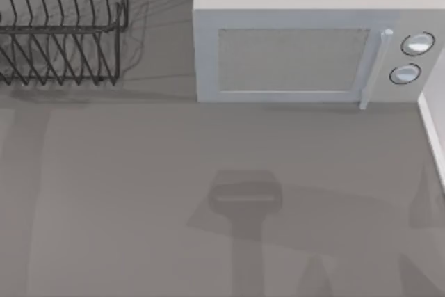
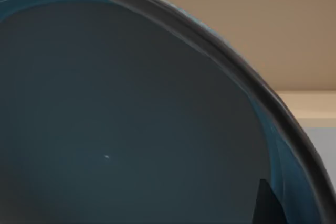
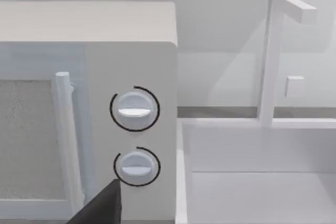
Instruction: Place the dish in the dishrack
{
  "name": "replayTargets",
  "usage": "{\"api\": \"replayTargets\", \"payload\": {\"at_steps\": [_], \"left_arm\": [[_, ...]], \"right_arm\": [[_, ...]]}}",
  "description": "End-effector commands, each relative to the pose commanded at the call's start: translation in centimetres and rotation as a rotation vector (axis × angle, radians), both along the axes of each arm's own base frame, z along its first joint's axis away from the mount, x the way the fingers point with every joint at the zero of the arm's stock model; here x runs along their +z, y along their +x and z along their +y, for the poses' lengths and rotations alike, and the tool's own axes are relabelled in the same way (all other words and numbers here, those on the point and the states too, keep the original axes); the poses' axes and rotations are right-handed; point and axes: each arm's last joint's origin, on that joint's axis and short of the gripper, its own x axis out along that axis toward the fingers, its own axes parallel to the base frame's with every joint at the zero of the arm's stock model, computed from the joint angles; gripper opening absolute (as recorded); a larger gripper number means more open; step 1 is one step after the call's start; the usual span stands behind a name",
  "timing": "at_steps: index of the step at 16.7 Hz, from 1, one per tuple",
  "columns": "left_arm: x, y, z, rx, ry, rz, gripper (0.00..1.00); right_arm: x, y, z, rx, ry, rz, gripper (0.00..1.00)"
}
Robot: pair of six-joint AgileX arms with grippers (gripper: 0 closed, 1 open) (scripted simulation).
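The dish (image 2: 115, 119) looms close in the left wrist view, showing its dull grey-blue inside and dark curved rim against a tan wall, so it is off the table. One dark fingertip (image 2: 265, 205) of my left gripper sits at the dish's rim, gripping it. The black wire dishrack (image 1: 62, 29) stands at the table's far left corner in the top view. A dark part of my right gripper (image 3: 102, 208) shows in front of the microwave's knobs.
A grey-white microwave (image 1: 306, 5) with its door shut stands at the back, right of the rack. A white sink (image 3: 252, 192) with a faucet (image 3: 273, 56) adjoins the microwave's right side. Arm shadows lie on the grey tabletop (image 1: 139, 193).
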Motion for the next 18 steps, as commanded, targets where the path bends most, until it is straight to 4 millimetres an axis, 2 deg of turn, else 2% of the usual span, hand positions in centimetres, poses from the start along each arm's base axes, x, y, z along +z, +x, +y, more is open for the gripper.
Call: {"api": "replayTargets", "payload": {"at_steps": [2,4,6,8,10,13,15,18], "left_arm": [[0.1,0.1,0.0,-0.001,0.000,0.001,0.00],[-0.2,1.2,0.1,-0.004,-0.001,0.001,0.00],[-0.9,3.5,0.3,-0.006,-0.002,0.005,0.00],[-2.5,6.9,0.6,-0.006,-0.003,0.008,0.00],[-4.8,10.5,0.9,-0.004,-0.002,0.007,0.00],[-9.6,15.4,0.9,-0.002,0.003,-0.005,0.00],[-13.0,17.6,0.6,-0.001,0.005,-0.015,0.00],[-17.4,19.4,0.0,0.000,0.004,-0.012,0.00]], "right_arm": [[0.0,0.0,0.0,0.000,0.000,0.000,1.00],[0.0,0.0,0.0,0.000,0.000,0.000,1.00],[0.0,0.0,0.0,0.000,0.000,0.000,1.00],[0.0,0.0,0.0,0.000,0.000,0.000,1.00],[0.0,0.0,0.0,0.000,0.000,0.000,1.00],[0.0,0.0,0.0,0.000,0.000,0.000,1.00],[0.0,0.0,0.0,0.000,0.000,0.000,1.00],[0.0,0.0,0.0,0.000,0.000,0.000,1.00]]}}
